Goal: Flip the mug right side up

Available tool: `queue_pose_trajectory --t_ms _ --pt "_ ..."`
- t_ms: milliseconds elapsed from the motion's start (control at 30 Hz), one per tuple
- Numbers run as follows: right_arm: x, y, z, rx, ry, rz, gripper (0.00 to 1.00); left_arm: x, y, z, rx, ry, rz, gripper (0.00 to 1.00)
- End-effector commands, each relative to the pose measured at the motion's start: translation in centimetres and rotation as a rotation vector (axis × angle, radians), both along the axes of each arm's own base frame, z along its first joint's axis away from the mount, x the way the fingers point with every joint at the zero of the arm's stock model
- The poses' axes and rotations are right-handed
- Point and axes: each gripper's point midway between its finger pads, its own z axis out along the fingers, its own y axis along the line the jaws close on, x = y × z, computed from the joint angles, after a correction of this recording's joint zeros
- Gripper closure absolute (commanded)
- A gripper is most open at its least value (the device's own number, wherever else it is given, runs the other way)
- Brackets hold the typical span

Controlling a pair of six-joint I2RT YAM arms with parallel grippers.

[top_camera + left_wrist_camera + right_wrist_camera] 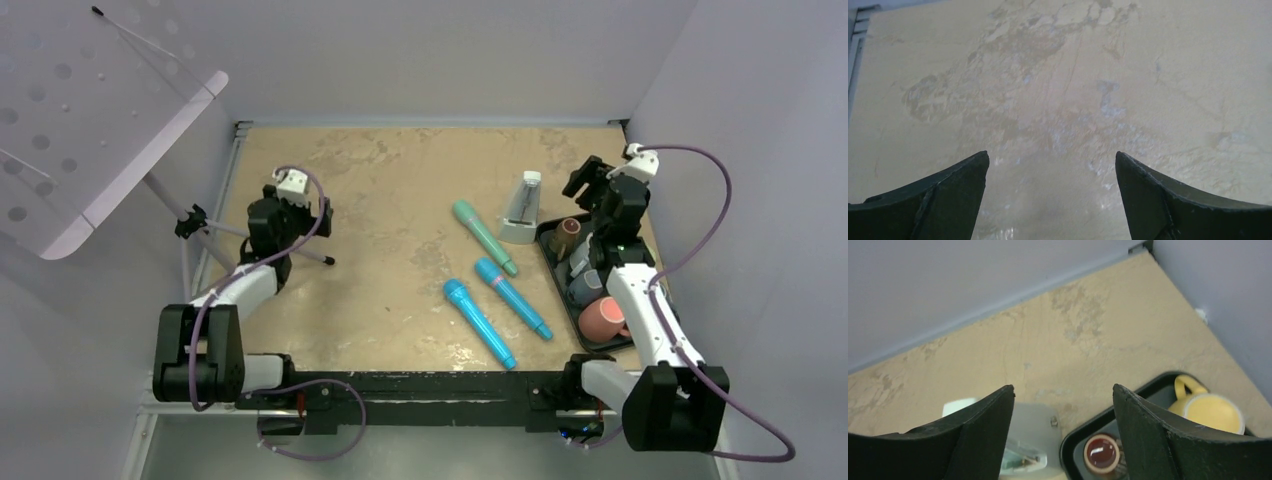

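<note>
Since the right tool (1063, 387) hangs spread and empty above the black tray (1158, 387), it should shift over the yellow mug (1215, 412), which sits in that tray and looks base-up. A grip across the wall, clear of the handle, would suit. The left tool (1052, 154) is spread over bare surface (1073, 75).

Robotics lab cell, grey walls (430, 50), scuffed tan table (390, 180), left arm (245, 285) and right arm (645, 300) bolted on
</note>
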Motion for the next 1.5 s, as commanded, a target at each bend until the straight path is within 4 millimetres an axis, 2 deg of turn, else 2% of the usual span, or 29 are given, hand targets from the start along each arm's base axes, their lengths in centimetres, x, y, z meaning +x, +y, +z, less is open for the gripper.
queue_pose_trajectory --t_ms 0,67,167,267,300,433,567,833,967,1067,1467 --pt "-3.3 0.7 -4.7 0.15 0.253 -0.061 0.3 0.2 -4.5 3.5 -0.023 0.147 -0.235 0.0" --pt "-4.1 0.7 -5.8 0.183 0.298 -0.105 0.36 -0.8 -6.2 4.5 -0.056 0.191 -0.33 0.0" --pt "-4.5 2.2 -6.8 0.202 0.327 -0.094 0.43 -2.3 -7.5 5.8 -0.115 0.309 -0.392 0.03" --pt "-4.2 3.3 -8.2 0.199 0.367 -0.091 0.46 -3.6 -7.7 7.2 -0.139 0.42 -0.4 0.06" --pt "-4.0 3.4 -8.9 0.206 0.388 -0.101 0.46 -3.7 -7.7 8.2 -0.143 0.431 -0.397 0.07" --pt "-3.4 3.2 -11.4 0.227 0.454 -0.143 0.5 -4.3 -7.8 9.8 -0.155 0.473 -0.393 0.1" --pt "-4.2 3.1 -13.5 0.223 0.53 -0.166 0.52 -4.5 -7.8 11.0 -0.15 0.469 -0.395 0.13" --pt "-4.7 3.0 -16.3 0.238 0.584 -0.203 0.53 -4.4 -7.7 10.6 -0.164 0.491 -0.374 0.16" --pt "-5.8 2.3 -17.5 0.232 0.633 -0.261 0.46 -4.5 -7.7 10.8 -0.156 0.491 -0.38 0.17" --pt "-6.0 2.4 -17.8 0.247 0.621 -0.258 0.45 -4.5 -7.9 10.7 -0.169 0.498 -0.386 0.18" --pt "-4.1 1.6 -19.5 0.249 0.64 -0.272 0.45 -4.5 -8.5 11.5 -0.187 0.478 -0.421 0.19"
